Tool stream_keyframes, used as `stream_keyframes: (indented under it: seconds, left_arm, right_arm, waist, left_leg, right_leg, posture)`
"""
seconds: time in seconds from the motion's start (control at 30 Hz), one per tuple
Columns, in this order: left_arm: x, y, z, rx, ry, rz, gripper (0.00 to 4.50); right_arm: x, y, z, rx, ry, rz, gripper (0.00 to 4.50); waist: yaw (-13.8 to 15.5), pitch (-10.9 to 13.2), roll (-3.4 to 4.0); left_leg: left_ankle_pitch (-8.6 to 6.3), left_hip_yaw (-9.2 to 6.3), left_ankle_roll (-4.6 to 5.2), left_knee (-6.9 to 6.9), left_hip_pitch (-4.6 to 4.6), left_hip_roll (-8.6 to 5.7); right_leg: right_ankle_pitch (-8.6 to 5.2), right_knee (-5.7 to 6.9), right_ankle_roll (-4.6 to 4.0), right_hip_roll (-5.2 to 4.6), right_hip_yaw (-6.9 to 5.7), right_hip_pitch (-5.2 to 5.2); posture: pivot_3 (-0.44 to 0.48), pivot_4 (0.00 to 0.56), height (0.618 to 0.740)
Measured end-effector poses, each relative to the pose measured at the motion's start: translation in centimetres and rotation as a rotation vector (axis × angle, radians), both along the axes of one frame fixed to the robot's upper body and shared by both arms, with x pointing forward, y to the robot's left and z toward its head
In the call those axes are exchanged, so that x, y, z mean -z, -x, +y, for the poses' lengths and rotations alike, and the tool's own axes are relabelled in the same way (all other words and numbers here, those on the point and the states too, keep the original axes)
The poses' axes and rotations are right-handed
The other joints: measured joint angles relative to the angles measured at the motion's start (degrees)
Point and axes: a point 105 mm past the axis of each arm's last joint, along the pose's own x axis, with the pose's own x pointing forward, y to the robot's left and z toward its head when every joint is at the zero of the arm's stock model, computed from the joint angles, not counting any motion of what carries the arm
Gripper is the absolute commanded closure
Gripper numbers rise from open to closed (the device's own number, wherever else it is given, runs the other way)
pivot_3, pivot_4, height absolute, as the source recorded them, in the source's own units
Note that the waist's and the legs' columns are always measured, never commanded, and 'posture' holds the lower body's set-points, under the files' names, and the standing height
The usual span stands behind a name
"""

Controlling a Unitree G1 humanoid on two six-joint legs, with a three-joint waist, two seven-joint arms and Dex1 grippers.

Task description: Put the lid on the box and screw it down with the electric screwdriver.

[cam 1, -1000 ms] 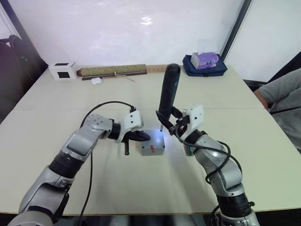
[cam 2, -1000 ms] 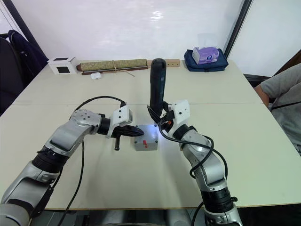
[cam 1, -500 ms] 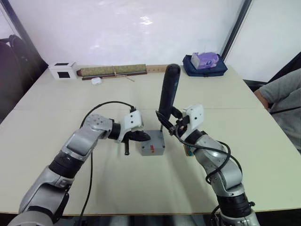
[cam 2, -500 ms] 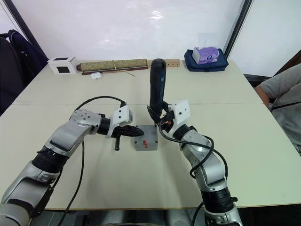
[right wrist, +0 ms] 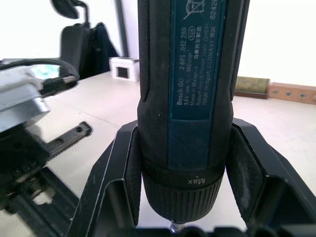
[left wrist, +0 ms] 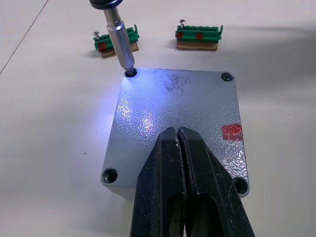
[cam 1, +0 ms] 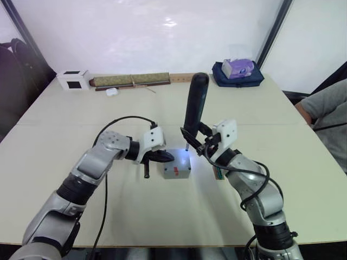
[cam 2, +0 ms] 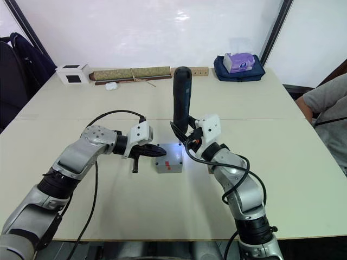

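Now mid-fastening: lid [left wrist: 180, 126] seated on box [cam 1: 177, 171] at table [cam 1: 162, 216] centre. Right gripper [cam 1: 196, 144] jaws clamped round screwdriver [cam 1: 194, 106], bit in far-right corner hole. Left gripper [left wrist: 183, 148] jaws closed, empty, pressing lid. Best kept upright, pushed straight down.

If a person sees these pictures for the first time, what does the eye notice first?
First, the tall dark screwdriver, upright in the right gripper at the table's middle. Its bit stands in a corner hole of the lid, where its light throws a blue-white glow. The left gripper, fingers together, rests on the lid from the opposite side.
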Motion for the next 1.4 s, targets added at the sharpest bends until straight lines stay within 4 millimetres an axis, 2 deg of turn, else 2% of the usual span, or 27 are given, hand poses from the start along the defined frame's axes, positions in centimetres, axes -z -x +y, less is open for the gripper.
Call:
stream_keyframes:
  seconds: [0.1,0.17,0.27,0.33,0.37,0.43,0.5,0.57,0.63,0.7,0.73,0.8,0.9,0.97,1.13,1.23,1.3,1.33,1.4]
  left_arm:
    - [-0.4,0.1,-0.2,0.003,0.030,0.009,4.50]
    - [-0.6,0.1,-0.3,-0.004,0.054,0.029,4.50]
    - [-0.8,0.1,-0.4,-0.010,0.081,0.056,4.50]
    - [-0.9,0.2,-0.4,-0.018,0.104,0.079,4.50]
    - [-1.0,0.2,-0.6,-0.023,0.126,0.093,4.50]
    - [-1.4,-0.5,-0.9,-0.085,0.210,0.078,4.50]
    - [-2.0,-1.1,-0.8,-0.139,0.253,0.051,4.50]
    - [-2.7,-1.3,0.1,-0.167,0.258,0.021,4.50]
    - [-3.4,-0.5,0.5,-0.119,0.241,0.024,4.50]
    - [-3.8,1.6,1.1,0.003,0.186,0.088,4.50]
    - [-3.9,2.3,1.7,0.032,0.154,0.121,4.50]
    - [-4.3,3.0,1.5,0.085,0.141,0.174,4.50]
    - [-5.1,4.7,0.3,0.215,0.125,0.166,4.50]
    - [-4.7,5.1,0.4,0.248,0.077,0.157,4.50]
    - [-2.8,5.6,0.0,0.267,0.025,0.161,4.50]
    - [-2.2,5.6,-0.6,0.260,0.039,0.159,4.50]
    - [-2.3,5.5,-0.7,0.254,0.045,0.153,4.50]
    - [-2.3,5.5,-0.7,0.252,0.045,0.152,4.50]
    - [-2.3,5.5,-0.7,0.252,0.046,0.148,4.50]
  right_arm:
    - [-2.5,0.1,-0.7,-0.039,0.019,-0.012,2.70]
    - [-5.0,0.2,-1.2,-0.048,-0.036,-0.030,2.70]
    - [-8.8,0.0,-1.8,-0.036,-0.112,-0.035,2.70]
    - [-10.7,0.0,-2.2,-0.021,-0.130,-0.026,2.70]
    - [-11.5,0.0,-2.6,-0.021,-0.142,0.003,2.70]
    - [-11.7,-0.2,-4.2,-0.028,-0.135,0.146,2.70]
    - [-10.7,-0.4,-6.4,0.027,-0.085,0.254,2.70]
    - [-8.6,-0.2,-9.2,0.125,-0.011,0.368,2.70]
    - [-5.8,0.2,-12.6,0.229,0.055,0.535,2.70]
    - [-1.3,2.6,-16.9,0.355,0.174,0.783,2.70]
    - [0.8,3.6,-18.0,0.383,0.210,0.893,2.70]
    - [2.3,4.7,-17.8,0.342,0.215,0.970,2.70]
    - [2.2,5.5,-17.0,0.267,0.214,0.998,2.70]
    - [2.4,5.8,-17.3,0.277,0.218,1.015,2.70]
    - [5.7,6.5,-19.0,0.378,0.231,1.161,2.70]
    - [5.8,6.3,-19.3,0.392,0.228,1.173,2.70]
    - [5.8,5.9,-19.7,0.413,0.238,1.174,1.67]
    - [5.8,5.8,-19.7,0.413,0.242,1.171,1.48]
    - [5.6,5.5,-19.9,0.427,0.256,1.157,0.69]
  waist:
    - [0.4,0.3,0.20]
    - [0.3,0.4,0.20]
    - [0.1,0.7,0.37]
    - [0.1,0.8,0.37]
    - [0.1,0.9,0.39]
    - [0.4,1.0,0.39]
    - [0.8,1.2,0.12]
    - [0.9,1.4,0.17]
    - [0.9,1.5,0.24]
    - [1.5,1.5,0.23]
    - [1.4,1.5,0.28]
    - [0.6,1.7,0.56]
    - [-0.3,2.0,0.68]
    - [-0.3,2.0,0.57]
    - [0.0,2.1,0.45]
    - [0.0,2.1,0.41]
    - [0.1,2.1,0.40]
    - [0.0,2.1,0.40]
    - [0.1,2.1,0.39]
  left_leg:
    - [0.02,-0.11,0.00,0.14,-0.79,-0.05]
    - [0.02,-0.19,0.00,0.14,-1.01,-0.08]
    - [0.02,-0.20,0.00,0.14,-1.32,-0.12]
    - [0.02,-0.23,0.00,0.15,-1.48,-0.12]
    - [0.02,-0.24,0.00,0.15,-1.54,-0.12]
    - [0.02,-0.28,0.00,0.18,-1.63,-0.17]
    - [0.02,-0.40,0.00,0.22,-1.76,-0.21]
    - [0.02,-0.33,0.01,0.15,-1.80,-0.34]
    - [0.02,-0.25,0.02,0.12,-1.87,-0.43]
    - [-0.04,-0.21,0.11,0.10,-1.99,-0.47]
    - [-0.07,-0.11,0.18,0.11,-2.01,-0.46]
    - [-0.07,0.07,0.18,0.19,-2.06,-0.47]
    - [-0.07,0.15,0.18,0.37,-1.96,-0.45]
    - [-0.07,0.13,0.18,0.38,-1.72,-0.37]
    - [-0.07,0.15,0.18,0.39,-1.76,-0.30]
    - [-0.06,0.18,0.18,0.45,-1.77,-0.28]
    - [-0.06,0.17,0.18,0.46,-1.77,-0.28]
    - [-0.06,0.17,0.18,0.48,-1.76,-0.29]
    - [-0.06,0.15,0.18,0.50,-1.75,-0.29]
  right_leg:
    - [0.06,0.13,0.07,0.04,-0.11,-0.71]
    - [0.25,0.21,0.42,0.17,-0.13,-0.91]
    - [0.27,0.21,0.45,0.18,-0.14,-1.20]
    - [0.27,0.20,0.45,0.17,-0.18,-1.32]
    - [0.27,0.19,0.45,0.16,-0.20,-1.37]
    - [0.27,0.17,0.45,0.03,-0.29,-1.37]
    - [0.27,0.06,0.45,-0.15,-0.44,-1.37]
    - [0.27,-0.03,0.46,-0.28,-0.45,-1.42]
    - [0.25,-0.08,0.50,-0.30,-0.44,-1.46]
    - [0.16,-0.23,0.60,-0.27,-0.47,-1.49]
    - [0.16,-0.26,0.62,-0.25,-0.46,-1.54]
    - [0.24,-0.16,0.77,-0.25,-0.31,-1.67]
    - [0.33,0.00,0.93,-0.02,-0.08,-1.67]
    - [0.32,-0.01,0.91,0.25,0.00,-1.45]
    - [0.33,0.00,0.90,0.32,0.03,-1.50]
    - [0.33,0.01,0.91,0.29,0.06,-1.49]
    - [0.34,0.02,0.91,0.29,0.06,-1.49]
    - [0.34,0.03,0.91,0.31,0.05,-1.47]
    - [0.34,0.05,0.91,0.32,0.04,-1.45]
  posture:
    - [0.000,0.150,0.740]
    - [0.000,0.150,0.740]
    - [0.000,0.150,0.740]
    - [0.000,0.150,0.740]
    - [0.000,0.150,0.740]
    - [0.000,0.150,0.740]
    - [0.000,0.150,0.740]
    - [0.000,0.150,0.740]
    - [0.000,0.150,0.740]
    - [0.000,0.150,0.740]
    - [0.000,0.150,0.740]
    - [0.000,0.150,0.740]
    - [0.000,0.150,0.740]
    - [0.000,0.150,0.740]
    - [0.000,0.150,0.740]
    - [0.000,0.150,0.740]
    - [0.000,0.150,0.740]
    - [0.000,0.150,0.740]
    - [0.000,0.150,0.740]
